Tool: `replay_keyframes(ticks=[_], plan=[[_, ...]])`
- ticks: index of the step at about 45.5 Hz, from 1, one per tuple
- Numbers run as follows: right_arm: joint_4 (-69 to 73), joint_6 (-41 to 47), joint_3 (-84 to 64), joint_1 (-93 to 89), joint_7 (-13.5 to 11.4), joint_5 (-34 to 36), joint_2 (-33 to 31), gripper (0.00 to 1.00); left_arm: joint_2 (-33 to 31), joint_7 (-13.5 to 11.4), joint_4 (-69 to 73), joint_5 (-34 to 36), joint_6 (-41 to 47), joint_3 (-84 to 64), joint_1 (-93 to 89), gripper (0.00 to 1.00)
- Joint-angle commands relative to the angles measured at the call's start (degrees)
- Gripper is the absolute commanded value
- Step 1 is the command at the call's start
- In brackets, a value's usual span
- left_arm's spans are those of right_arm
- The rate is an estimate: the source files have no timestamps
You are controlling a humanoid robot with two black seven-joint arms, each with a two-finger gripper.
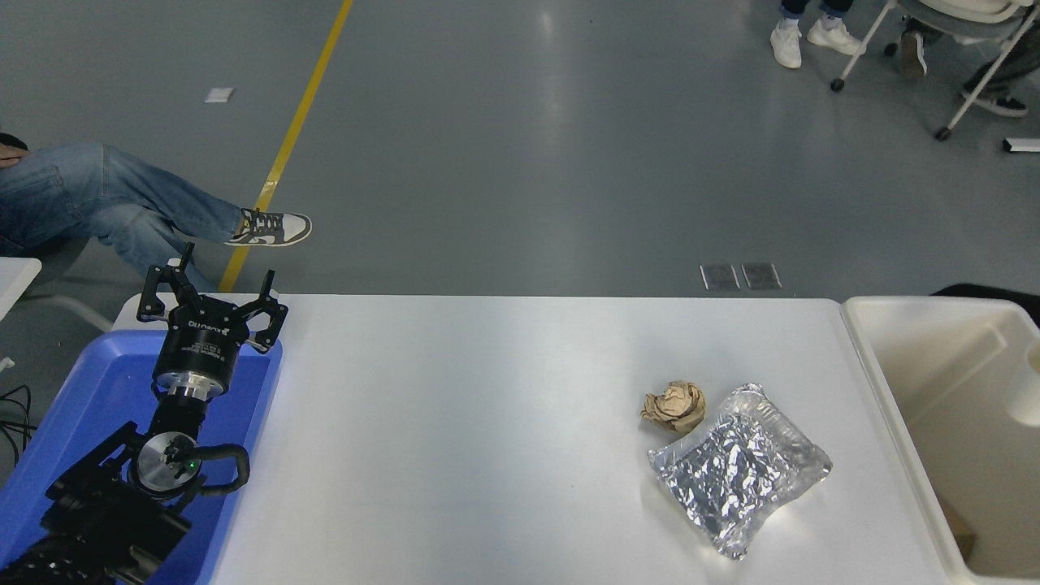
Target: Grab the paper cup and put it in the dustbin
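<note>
Head view, looking down over a smooth white table [487, 455] with a straight far edge. At 3 o'clock, against the table's right edge, sits the dustbin [894, 406], a cream-white plastic tub with thick rim and rounded corners. A pale curved shape at the picture's right edge, inside the tub, appears to be the paper cup [1030, 382]; it is cut off by the frame, so little more can be told. At 4 o'clock on the table lie a crumpled brown paper ball [673, 405] and, touching it on the near side, a wrinkled silver foil pouch [738, 468]. The table's middle is bare between these and the blue tray [49, 422] at 8 o'clock. The left gripper [211, 296] hangs over the tray's far rim, its black fingers [270, 311] spread apart, holding nothing. The right gripper is out of view. A person's jeans-clad leg [106, 203] shows at 10 o'clock.
</note>
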Motion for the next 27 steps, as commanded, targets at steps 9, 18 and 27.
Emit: replay_keyframes(ticks=[9, 18, 27], plan=[[-1.6, -3.33, 2.97, -5.1, -1.42, 3.25, 4.46, 1.0, 0.0, -0.08, 0.0, -0.02, 0.11, -0.13, 0.0, 1.0], [2.87, -2.36, 1.74, -0.1, -1.25, 2.73, 3.23, 1.0, 0.0, 0.0, 0.0, 0.06, -0.07, 0.04, -0.09, 1.0], [28.25, 2.99, -20.28, 27.82, -0.81, -0.52, -9.6, 1.0, 0.0, 0.18, -0.09, 0.15, -0.33, 0.04, -0.17, 1.0]])
